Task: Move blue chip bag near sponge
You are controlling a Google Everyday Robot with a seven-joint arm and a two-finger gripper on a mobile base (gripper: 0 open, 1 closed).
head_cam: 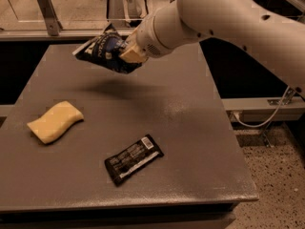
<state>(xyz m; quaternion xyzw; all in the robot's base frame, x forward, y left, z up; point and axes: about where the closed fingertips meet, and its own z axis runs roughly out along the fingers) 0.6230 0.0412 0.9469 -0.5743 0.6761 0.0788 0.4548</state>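
Note:
The blue chip bag [106, 50] is dark blue and glossy with white lettering. It hangs in the air above the far middle of the table, held at its right end by my gripper [127, 52], which is shut on it. The white arm reaches in from the upper right. The sponge [55, 122], pale yellow with wavy edges, lies flat on the left side of the table, well below and left of the bag.
A flat black bar wrapper [133, 159] with a white barcode lies near the front middle of the grey table [190, 142]. The table's right edge drops to a speckled floor [276, 185]. A metal rail with a bracket [45, 6] runs behind the table.

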